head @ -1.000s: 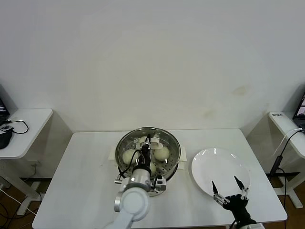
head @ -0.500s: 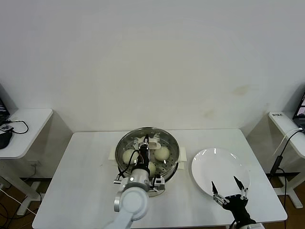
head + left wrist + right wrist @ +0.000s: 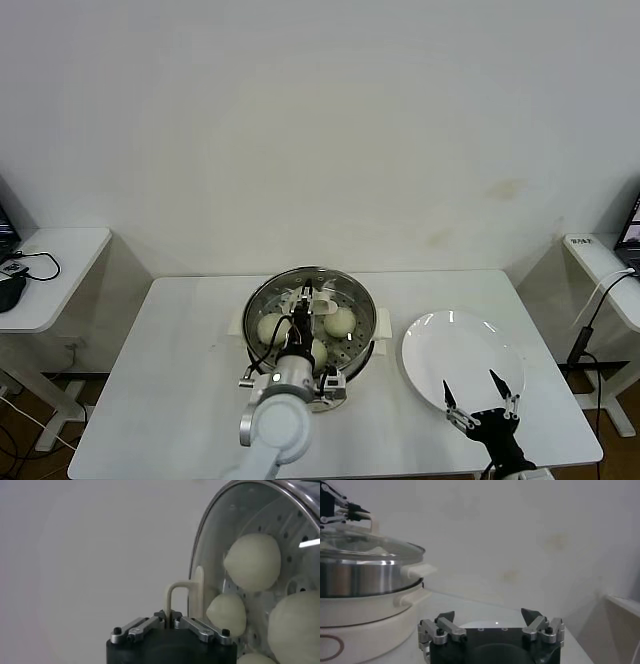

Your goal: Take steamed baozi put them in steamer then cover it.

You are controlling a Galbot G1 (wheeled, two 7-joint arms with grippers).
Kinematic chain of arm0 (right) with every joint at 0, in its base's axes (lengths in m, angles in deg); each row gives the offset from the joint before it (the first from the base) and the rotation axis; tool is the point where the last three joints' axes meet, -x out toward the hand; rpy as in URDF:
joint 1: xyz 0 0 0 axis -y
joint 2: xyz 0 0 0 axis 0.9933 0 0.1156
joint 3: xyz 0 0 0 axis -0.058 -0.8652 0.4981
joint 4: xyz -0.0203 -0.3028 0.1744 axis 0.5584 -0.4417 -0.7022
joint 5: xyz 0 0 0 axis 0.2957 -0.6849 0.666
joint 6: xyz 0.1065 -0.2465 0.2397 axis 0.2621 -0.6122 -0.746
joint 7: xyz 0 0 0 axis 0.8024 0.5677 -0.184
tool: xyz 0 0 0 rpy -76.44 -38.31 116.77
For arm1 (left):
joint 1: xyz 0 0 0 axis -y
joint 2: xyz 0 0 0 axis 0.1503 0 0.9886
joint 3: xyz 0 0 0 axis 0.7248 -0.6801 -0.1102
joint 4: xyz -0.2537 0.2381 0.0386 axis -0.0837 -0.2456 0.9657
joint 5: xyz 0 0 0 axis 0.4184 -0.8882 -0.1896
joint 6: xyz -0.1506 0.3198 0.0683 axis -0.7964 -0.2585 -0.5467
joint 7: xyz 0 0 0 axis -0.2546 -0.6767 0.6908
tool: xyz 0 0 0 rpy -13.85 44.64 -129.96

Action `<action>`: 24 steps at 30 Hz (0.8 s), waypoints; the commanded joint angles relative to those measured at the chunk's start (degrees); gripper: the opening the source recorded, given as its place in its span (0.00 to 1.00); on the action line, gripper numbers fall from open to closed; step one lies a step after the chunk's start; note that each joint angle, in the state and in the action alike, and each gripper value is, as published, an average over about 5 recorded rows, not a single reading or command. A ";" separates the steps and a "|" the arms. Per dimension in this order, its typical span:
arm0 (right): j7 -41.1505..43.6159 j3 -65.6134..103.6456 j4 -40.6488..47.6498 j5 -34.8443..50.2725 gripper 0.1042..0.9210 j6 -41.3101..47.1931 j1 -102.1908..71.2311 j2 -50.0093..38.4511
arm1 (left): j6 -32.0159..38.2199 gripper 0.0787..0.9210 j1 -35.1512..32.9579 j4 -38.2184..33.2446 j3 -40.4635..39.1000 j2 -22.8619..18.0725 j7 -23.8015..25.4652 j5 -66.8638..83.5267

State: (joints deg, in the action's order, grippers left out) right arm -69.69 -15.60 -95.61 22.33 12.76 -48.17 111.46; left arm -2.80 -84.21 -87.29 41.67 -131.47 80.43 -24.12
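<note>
We find the cover seated on the steamer at the counter's centre, with the steamed baozi visible beneath the glass. The left end effector sits at the cover's bar handle, its fingers narrowly parted around it. The right end effector hangs wide open, empty, over the white plate.

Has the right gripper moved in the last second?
No. The right gripper hovers open over the near edge of the plate, in the same spot against its rim as before.
</note>
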 commanded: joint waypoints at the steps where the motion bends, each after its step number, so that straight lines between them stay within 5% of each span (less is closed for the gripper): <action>1: -0.02 -0.10 -0.09 0.00 0.88 0.03 -0.04 0.06 | 0.41 0.34 -2.24 -4.18 -0.26 0.78 -0.37 0.46; 14: -0.08 -0.15 0.29 0.39 0.88 -0.07 -0.37 -0.33 | 8.80 0.79 -20.02 -23.10 5.61 11.33 -8.32 18.51; 24: -0.01 -0.49 -0.14 1.67 0.88 -0.76 -1.65 -2.22 | 29.31 0.88 -33.20 -22.85 27.20 10.42 -25.10 74.99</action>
State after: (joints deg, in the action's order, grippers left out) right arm -69.73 -16.04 -95.30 23.29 12.26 -49.21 110.27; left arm 8.38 -102.64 -105.46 49.62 -122.43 70.26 -1.28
